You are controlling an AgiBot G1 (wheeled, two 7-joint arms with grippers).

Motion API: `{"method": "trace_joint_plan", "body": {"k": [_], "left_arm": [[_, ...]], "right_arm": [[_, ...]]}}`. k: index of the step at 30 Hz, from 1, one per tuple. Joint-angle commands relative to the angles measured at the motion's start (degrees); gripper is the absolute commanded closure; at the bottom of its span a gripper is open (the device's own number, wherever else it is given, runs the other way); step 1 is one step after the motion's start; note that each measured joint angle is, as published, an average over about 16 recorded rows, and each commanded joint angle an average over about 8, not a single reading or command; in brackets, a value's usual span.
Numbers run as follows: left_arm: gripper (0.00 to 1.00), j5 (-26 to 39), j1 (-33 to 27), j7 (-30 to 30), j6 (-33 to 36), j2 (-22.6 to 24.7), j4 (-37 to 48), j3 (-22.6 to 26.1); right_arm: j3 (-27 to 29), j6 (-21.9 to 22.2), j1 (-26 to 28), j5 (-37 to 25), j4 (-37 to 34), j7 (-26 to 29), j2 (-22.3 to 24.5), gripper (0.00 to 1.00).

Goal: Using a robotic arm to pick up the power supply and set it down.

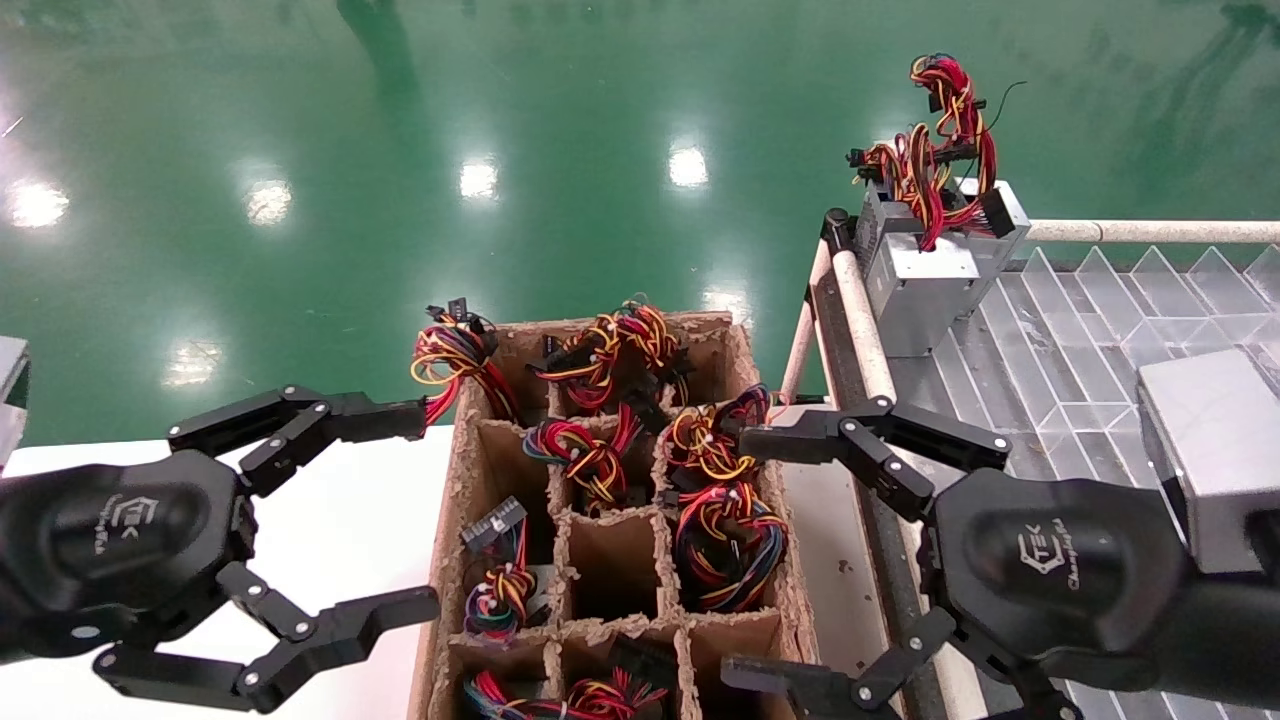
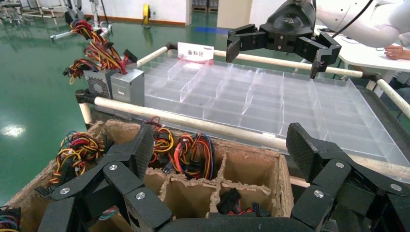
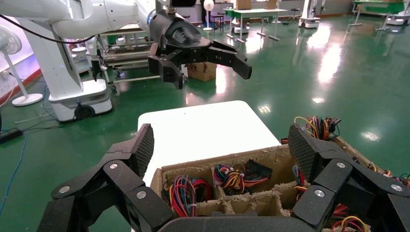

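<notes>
The grey power supply (image 1: 920,295) (image 2: 100,86) stands on end at the far left corner of the rack, its round-hole grille facing left and a short wire bundle on top. My right gripper (image 1: 750,555) (image 2: 275,55) (image 3: 222,145) is open and empty. It hovers over the right side of the cardboard box (image 1: 452,500), well short of the power supply. Over the box's left edge my left gripper (image 1: 410,510) (image 2: 222,147) (image 3: 210,76) is also open and holds nothing.
A similar grey unit (image 1: 1000,225) (image 2: 129,87) with a taller wire loop stands against the power supply. The box's cells hold several coloured wire bundles (image 1: 725,540). The rack (image 1: 1080,330) has clear dividers and a padded rail (image 1: 860,310). A white table (image 1: 340,520) lies left of the box.
</notes>
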Motion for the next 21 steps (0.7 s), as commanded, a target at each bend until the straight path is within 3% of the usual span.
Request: {"method": "trace_joint_plan", "body": {"k": [1,18,21], "left_arm": [[0.00,0.0,0.0,0.0,0.0,0.0,0.0,0.0],[0.00,0.0,0.0,0.0,0.0,0.0,0.0,0.0],[0.35,0.0,0.0,0.0,0.0,0.0,0.0,0.0]], "right_arm": [[0.0,0.0,0.0,0.0,0.0,0.0,0.0,0.00],[0.0,0.0,0.0,0.0,0.0,0.0,0.0,0.00],[0.0,0.0,0.0,0.0,0.0,0.0,0.0,0.00]]}}
